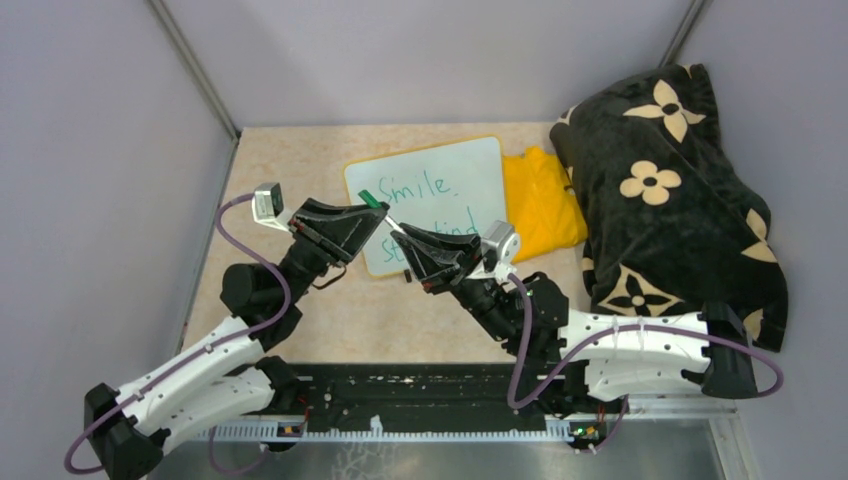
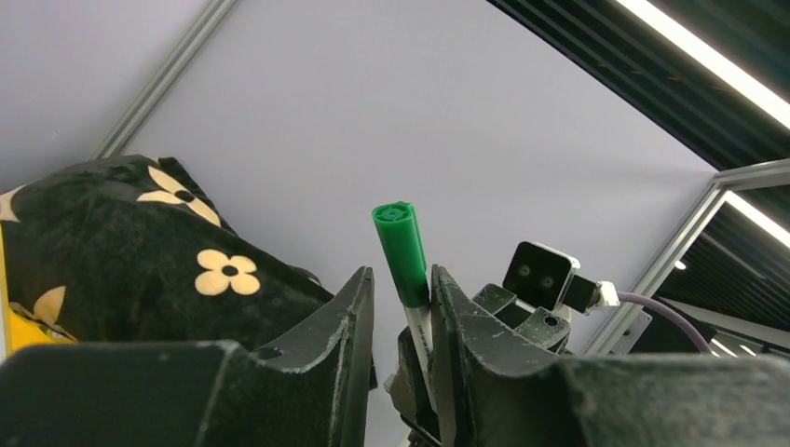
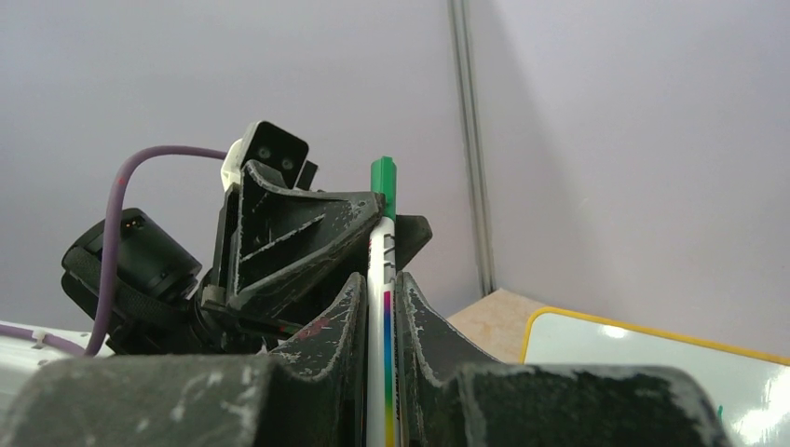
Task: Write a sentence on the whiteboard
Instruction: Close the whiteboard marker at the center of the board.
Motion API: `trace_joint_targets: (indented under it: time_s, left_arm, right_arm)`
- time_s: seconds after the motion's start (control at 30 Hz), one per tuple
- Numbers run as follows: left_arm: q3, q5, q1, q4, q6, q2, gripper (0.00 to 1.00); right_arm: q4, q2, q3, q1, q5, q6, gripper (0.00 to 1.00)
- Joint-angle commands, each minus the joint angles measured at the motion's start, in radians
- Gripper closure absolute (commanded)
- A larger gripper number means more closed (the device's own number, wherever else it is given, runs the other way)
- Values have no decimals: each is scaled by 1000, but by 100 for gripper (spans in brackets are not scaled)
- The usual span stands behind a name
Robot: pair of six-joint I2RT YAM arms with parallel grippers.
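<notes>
The whiteboard (image 1: 455, 170) lies flat at the back of the table, and its yellow-framed corner shows in the right wrist view (image 3: 652, 363). The sentence (image 1: 415, 186) is in green; "Smile." reads plainly, while the grippers cover much of the second line. Above the board, my right gripper (image 1: 398, 236) (image 3: 379, 279) is shut on the white barrel of a marker (image 3: 383, 244), which is held at a slant. The marker's green cap (image 1: 370, 198) (image 2: 401, 244) sits between the fingers of my left gripper (image 1: 378, 213) (image 2: 401, 275). It leans on one finger, with a gap to the other.
A yellow cloth (image 1: 540, 200) lies against the whiteboard's right side. Beyond it a bulky black blanket with cream flowers (image 1: 670, 180) (image 2: 140, 251) fills the back right. Grey walls close the table on the left, back and right.
</notes>
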Motion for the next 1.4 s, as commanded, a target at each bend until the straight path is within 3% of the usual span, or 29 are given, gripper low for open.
trace_joint_targets:
  time_s: [0.0, 0.23, 0.4, 0.5, 0.77, 0.93, 1.37]
  left_arm:
    - [28, 18, 5, 45, -4, 12, 70]
    - [13, 15, 7, 43, 5, 1, 95]
    - [11, -25, 7, -30, 53, -42, 100]
    - [25, -35, 7, -116, 111, -68, 100]
    - [145, 65, 7, -477, 343, -102, 100]
    - [200, 120, 7, -676, 426, -82, 100]
    - [133, 278, 7, -636, 442, -106, 100]
  right_arm:
    - [15, -24, -6, -3, -9, 17, 100]
    - [-46, -34, 0, -2, -7, 30, 100]
    - [-263, -77, 56, -3, 0, 65, 60]
    - [-413, -124, 77, -3, -6, 88, 51]
    - [-797, -257, 137, -7, -12, 158, 51]
    - [-1010, -226, 214, -28, -50, 193, 52]
    - [-957, -96, 223, -97, -197, 279, 54]
